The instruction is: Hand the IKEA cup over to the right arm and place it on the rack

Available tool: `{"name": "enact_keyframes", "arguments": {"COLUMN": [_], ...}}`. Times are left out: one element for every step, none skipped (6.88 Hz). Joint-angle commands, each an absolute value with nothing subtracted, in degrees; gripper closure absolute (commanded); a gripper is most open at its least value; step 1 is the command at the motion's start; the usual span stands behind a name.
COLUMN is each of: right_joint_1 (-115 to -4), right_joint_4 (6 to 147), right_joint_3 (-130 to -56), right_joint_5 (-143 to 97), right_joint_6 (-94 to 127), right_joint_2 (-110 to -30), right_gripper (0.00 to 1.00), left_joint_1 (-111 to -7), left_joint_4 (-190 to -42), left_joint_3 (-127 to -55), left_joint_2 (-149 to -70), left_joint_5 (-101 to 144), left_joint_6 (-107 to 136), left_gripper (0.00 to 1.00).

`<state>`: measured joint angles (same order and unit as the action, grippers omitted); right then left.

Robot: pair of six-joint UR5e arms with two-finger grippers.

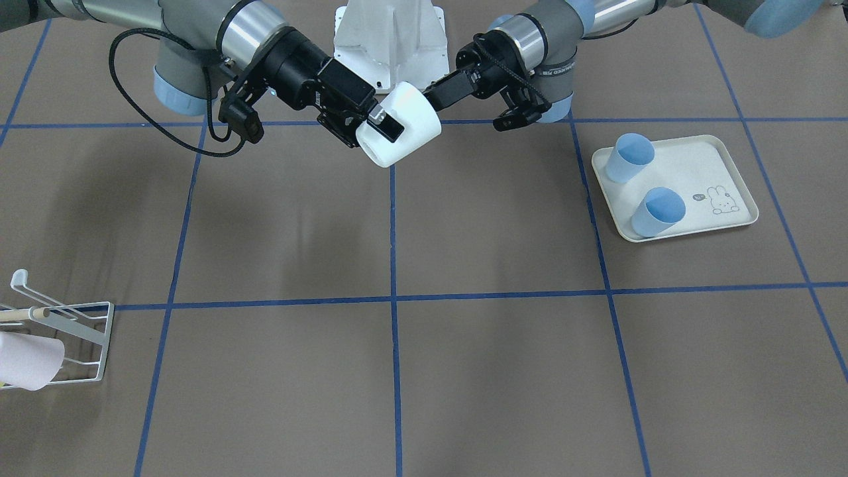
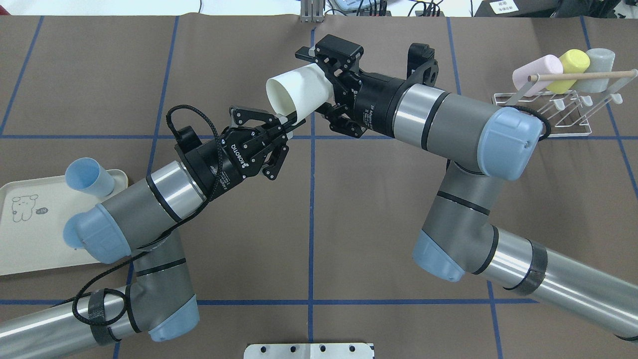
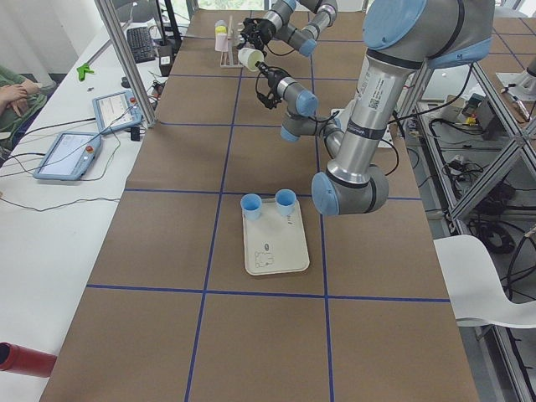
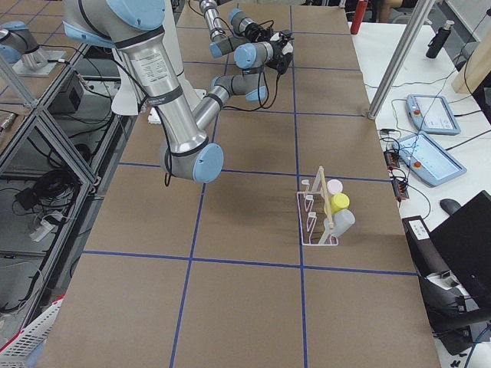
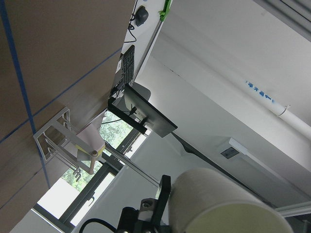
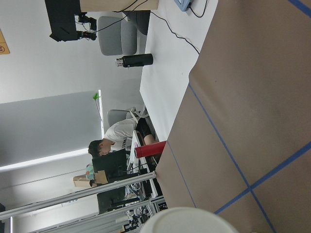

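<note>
Across the table from the robot, the facing camera shows the white cup (image 1: 407,129) held in the air at the far middle, between the two arms. The right gripper (image 1: 384,129), on this picture's left, has an open finger beside the cup. The left gripper (image 1: 434,89) meets the cup's wide end with its fingers drawn narrow. The rack (image 1: 79,331) stands at the near left edge with a pink cup (image 1: 26,361) on it. A tray (image 1: 702,165) on the right carries two blue cups (image 1: 629,158).

From overhead, the white cup (image 2: 299,92) lies on its side with its mouth turned left. The right gripper (image 2: 316,85) has its fingers open at opposite sides of the cup. The left gripper (image 2: 290,121) pinches the rim, fingers almost together. The rack (image 2: 558,122) sits far right, well apart, with three cups under a wooden dowel (image 2: 583,75).

Along the table from the left end, the white cup (image 3: 248,59) shows small and far, beyond the tray (image 3: 272,251).

From the right end, the rack (image 4: 316,222) stands alone near the right side. The grippers are too small to judge.

On the left wrist, the white cup (image 5: 218,204) fills the lower right corner.

On the right wrist, only the cup's edge (image 6: 187,221) shows at the bottom.
</note>
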<state>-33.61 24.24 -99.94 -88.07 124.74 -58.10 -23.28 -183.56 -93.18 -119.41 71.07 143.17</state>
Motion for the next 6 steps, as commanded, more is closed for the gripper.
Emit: {"name": "enact_keyframes", "arguments": {"right_joint_1": [-33.6,-33.6,-33.6,-33.6,-33.6,-33.6], "right_joint_4": [24.2,24.2,23.8,23.8,23.8,23.3], "right_joint_3": [-99.9,-99.9,-99.9,-99.8,-99.8,-99.8], "right_joint_5": [-88.1,-88.1,-88.1,-88.1,-88.1,-88.1], "right_joint_6": [124.8,124.8,124.9,125.0,124.9,124.8], "right_joint_2": [-58.1,-58.1,-58.1,-58.2,-58.3,-58.4], "right_gripper": [0.0,0.02,0.19,0.89,1.0,1.0], "left_joint_1": [-23.2,-23.2,-23.2,-23.2,-23.2,-23.4], "left_joint_4": [-182.9,-182.8,-182.9,-182.9,-182.9,-182.9], "left_joint_3": [-93.1,-92.6,-92.5,-92.6,-92.6,-92.7], "left_joint_2": [-120.0,-120.0,-120.0,-120.0,-120.0,-119.8], "left_joint_5": [70.9,70.9,70.9,71.0,71.1,70.9], "left_joint_6": [143.2,143.2,143.2,143.3,143.3,143.2], "left_gripper": [1.0,1.0,1.0,1.0,0.56,0.01]}}
